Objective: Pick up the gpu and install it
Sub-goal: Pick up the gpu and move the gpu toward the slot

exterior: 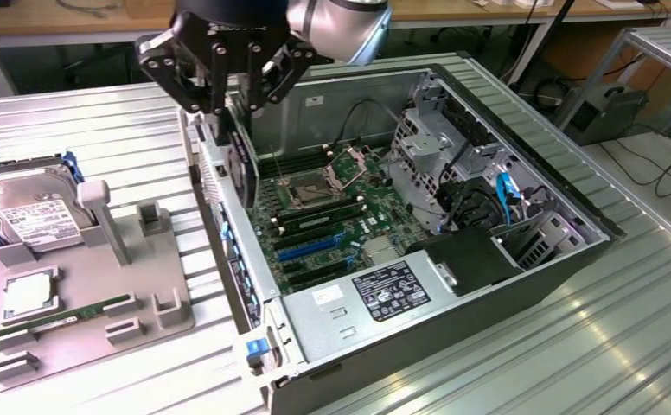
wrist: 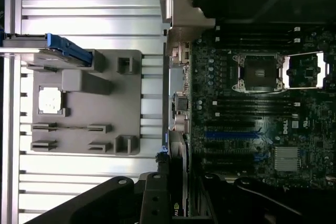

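Nearest to the exterior camera, the open computer case (exterior: pixel 520 294) is lying on its side on a slatted metal table (exterior: pixel 105 130), with the silver power supply (exterior: pixel 324 311) sitting at its close end. To the exterior view's left of the case, a grey fixture tray (exterior: pixel 70 259) is carrying a green RAM stick (exterior: pixel 65 316) standing on its long edge in its front clips, a CPU chip (exterior: pixel 30 294) just behind that, and a hard drive (exterior: pixel 24 212) propped at the back corner.

Further in, the motherboard (exterior: pixel 348 233) is lying exposed in the case. Its blue expansion slots (exterior: pixel 307 249) are standing unfilled, and the CPU socket (exterior: pixel 312 184) is sitting beyond them with its frame open.

Further back again, the gripper (exterior: pixel 229 108) is hanging over the case wall on the exterior view's left. It is clenching the gpu (exterior: pixel 241 169) by the upper edge. The card is hanging upright with its black face showing, its lower end reaching down just inside that wall, beside the motherboard and well apart from the blue slots. Whether its lower end is touching the wall, I cannot tell.

In the wrist view, the black fingers (wrist: pixel 152 198) are pinching the card edge-on, and it is lining up along the case wall, between the tray and the motherboard.
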Controlling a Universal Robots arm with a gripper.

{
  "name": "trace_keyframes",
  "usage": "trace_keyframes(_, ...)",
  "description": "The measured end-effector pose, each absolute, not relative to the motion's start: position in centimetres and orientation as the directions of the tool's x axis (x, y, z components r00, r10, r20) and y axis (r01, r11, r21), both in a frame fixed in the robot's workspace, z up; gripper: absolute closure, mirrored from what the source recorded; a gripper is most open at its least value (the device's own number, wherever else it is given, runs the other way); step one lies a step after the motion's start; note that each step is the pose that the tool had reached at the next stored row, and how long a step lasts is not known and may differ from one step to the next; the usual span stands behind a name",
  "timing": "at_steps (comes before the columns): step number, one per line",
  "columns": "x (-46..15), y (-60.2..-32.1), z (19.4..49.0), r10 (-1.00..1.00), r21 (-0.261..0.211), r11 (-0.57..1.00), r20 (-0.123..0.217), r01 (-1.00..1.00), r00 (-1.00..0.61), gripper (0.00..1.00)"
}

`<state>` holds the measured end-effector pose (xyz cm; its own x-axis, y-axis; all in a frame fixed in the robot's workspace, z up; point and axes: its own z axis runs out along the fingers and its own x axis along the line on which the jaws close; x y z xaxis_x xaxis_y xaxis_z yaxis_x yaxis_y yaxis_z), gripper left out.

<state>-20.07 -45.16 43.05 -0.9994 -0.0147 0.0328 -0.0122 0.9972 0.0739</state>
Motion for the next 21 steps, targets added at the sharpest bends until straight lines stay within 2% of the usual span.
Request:
trace_keyframes(8, -15.8, -45.2, 42.9, -0.015, 0.074, 0.997, 0.035, -0.012, -0.999, 0.74)
trace_keyframes(21, -9.2, -45.2, 40.4, -0.015, 0.073, 0.997, 0.035, -0.012, -0.999, 0.74)
